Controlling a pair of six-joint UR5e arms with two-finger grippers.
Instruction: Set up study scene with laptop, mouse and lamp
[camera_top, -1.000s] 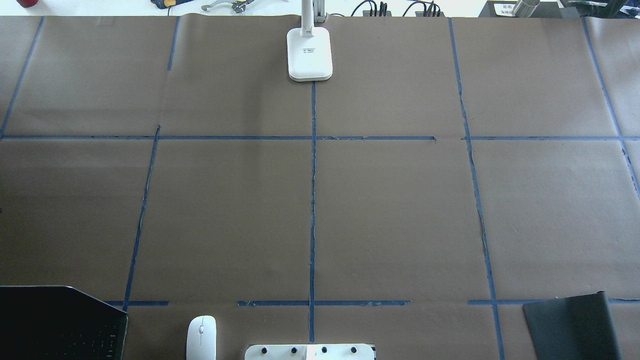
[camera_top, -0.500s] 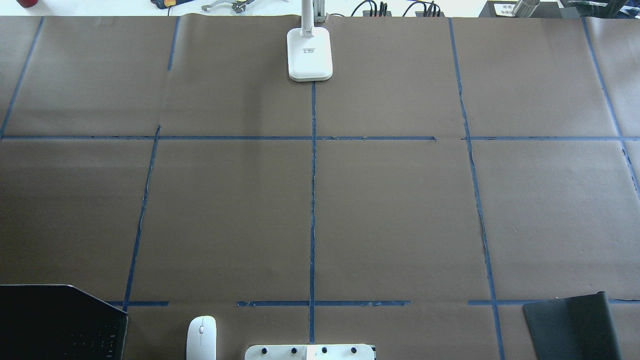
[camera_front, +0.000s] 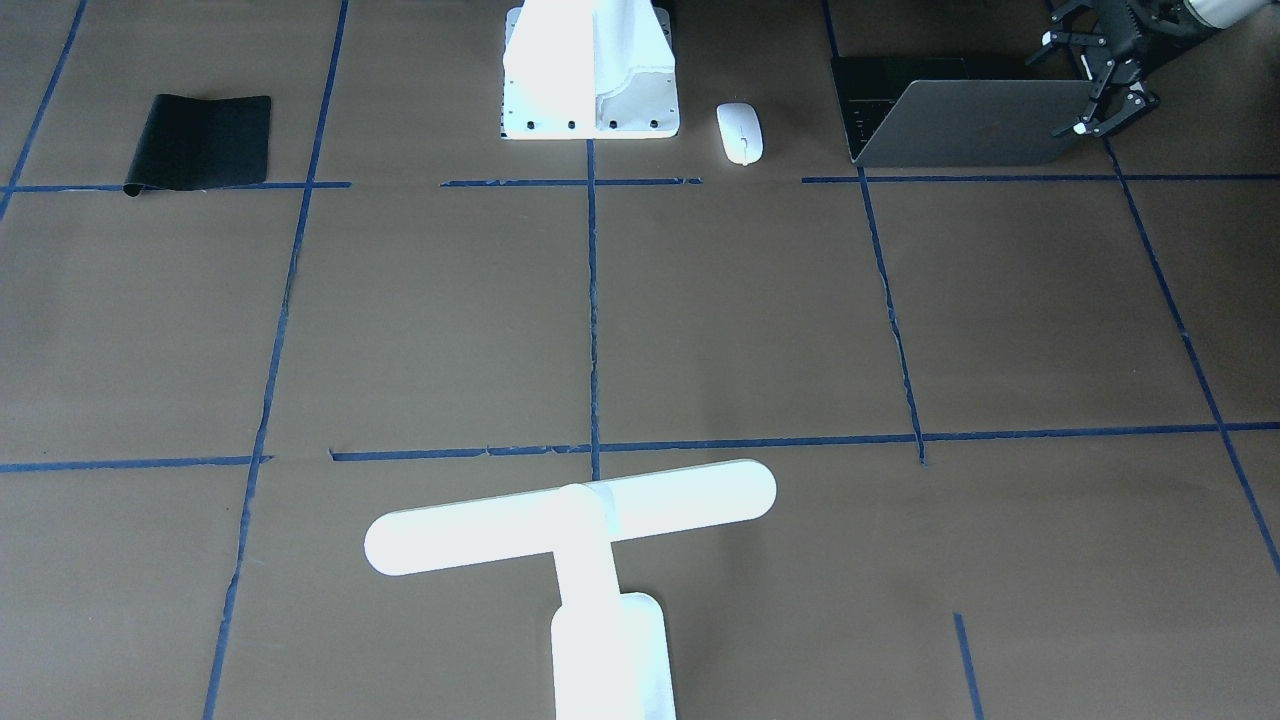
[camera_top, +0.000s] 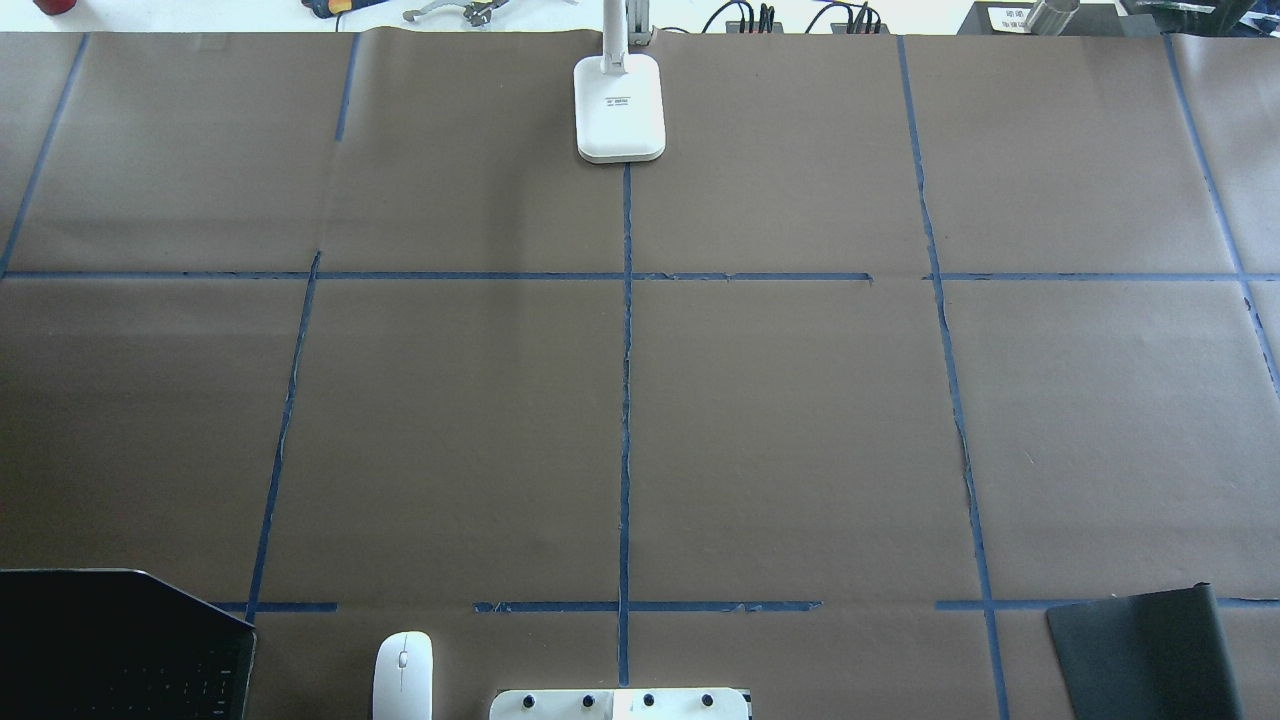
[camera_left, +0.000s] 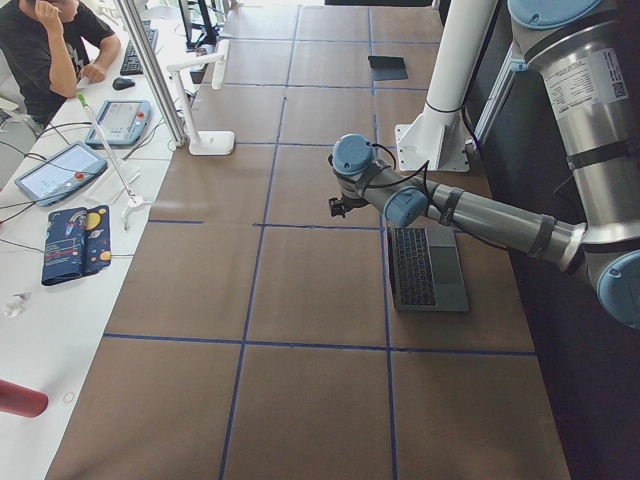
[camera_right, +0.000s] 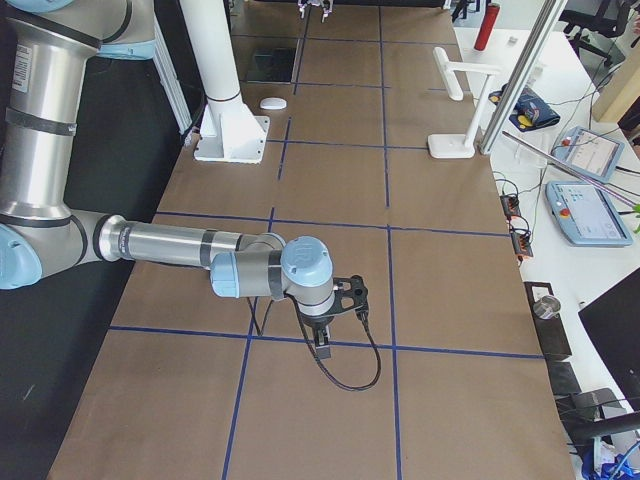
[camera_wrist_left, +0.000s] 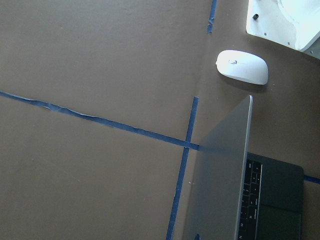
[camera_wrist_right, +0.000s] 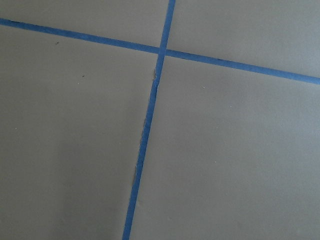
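The laptop stands half open at the robot's near left, its grey lid toward the table's middle; it also shows in the overhead view and the left wrist view. The white mouse lies beside it. The white lamp stands at the far middle edge, its base in the overhead view. My left gripper is open at the lid's outer side edge; I cannot tell whether it touches. My right gripper hovers high over bare paper; it is open.
A black mat lies at the robot's near right. The white bolted arm base stands between mat and mouse. Blue tape lines grid the brown paper. An operator sits at a side bench with tablets.
The laptop's screen edge has shifted very slightly in the overhead view. Nothing else has visibly moved.
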